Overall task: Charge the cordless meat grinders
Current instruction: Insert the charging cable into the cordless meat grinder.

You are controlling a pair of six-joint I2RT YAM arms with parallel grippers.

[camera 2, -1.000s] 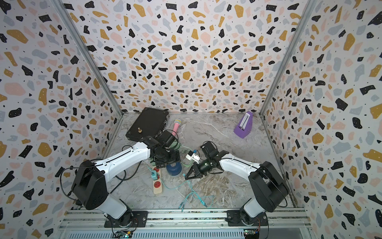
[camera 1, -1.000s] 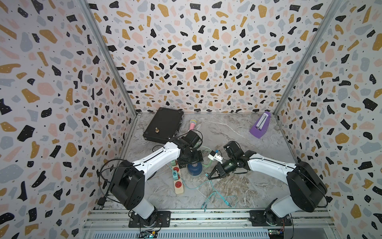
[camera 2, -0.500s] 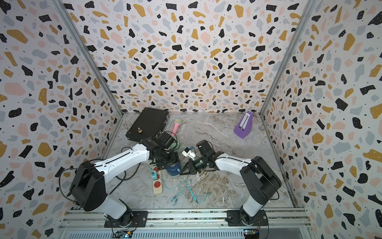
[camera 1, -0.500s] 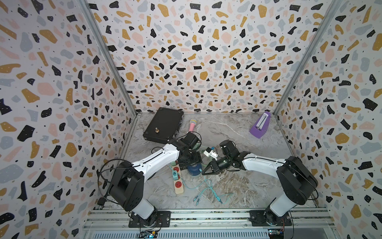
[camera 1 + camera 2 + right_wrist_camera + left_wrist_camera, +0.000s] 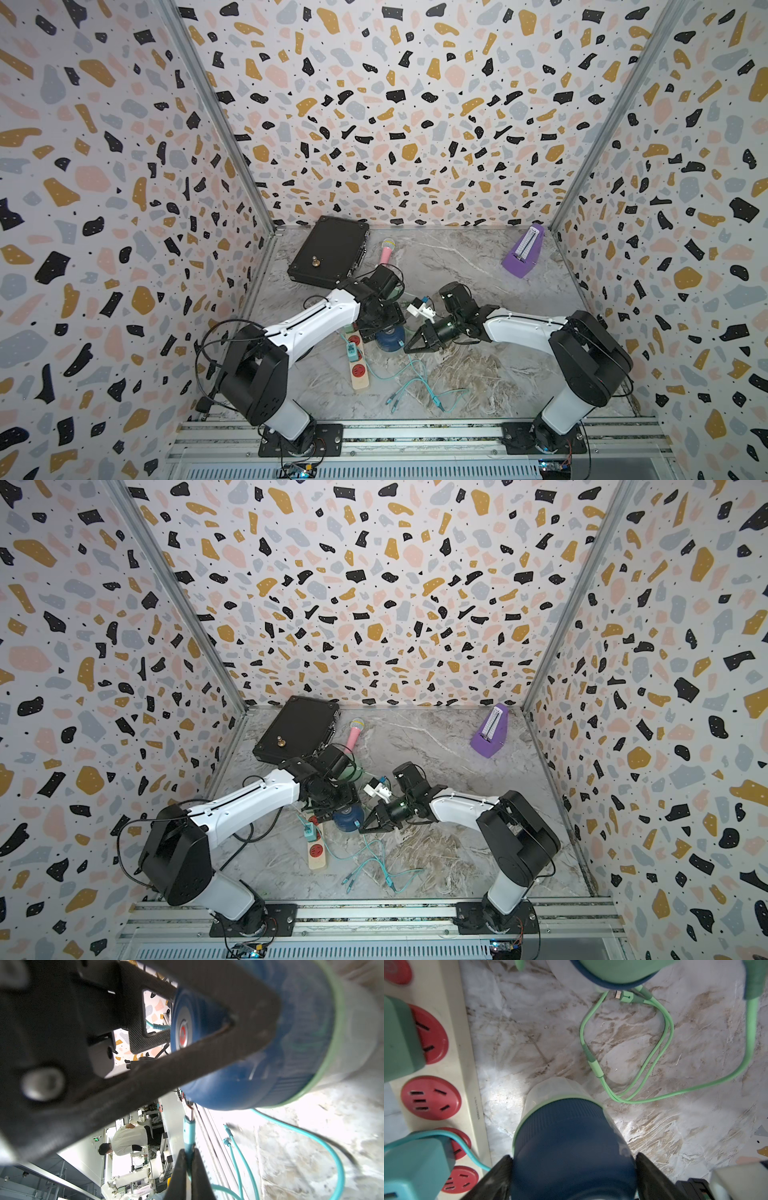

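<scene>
The navy meat grinder (image 5: 390,336) (image 5: 348,817) stands by the power strip (image 5: 358,368). My left gripper (image 5: 573,1157) reaches down over it, and its two fingers press the dome's sides (image 5: 571,1147). The mint green grinder (image 5: 618,970) shows only as an edge beyond it. My right gripper (image 5: 188,1152) (image 5: 409,347) is shut on a teal cable plug (image 5: 188,1128). The plug's metal tip sits just off the navy grinder's lower side (image 5: 270,1053).
Green (image 5: 400,1039) and teal (image 5: 415,1161) adapters sit in the strip's red sockets. Loose teal cables (image 5: 415,384) trail toward the front rail, and a green cable (image 5: 668,1028) loops on the marble. A black case (image 5: 330,257), pink microphone (image 5: 386,251) and purple metronome (image 5: 524,251) stand at the back.
My right arm has swung left with the teal plug, up to the navy grinder, dragging the cables. My left gripper has narrowed onto the grinder's sides.
</scene>
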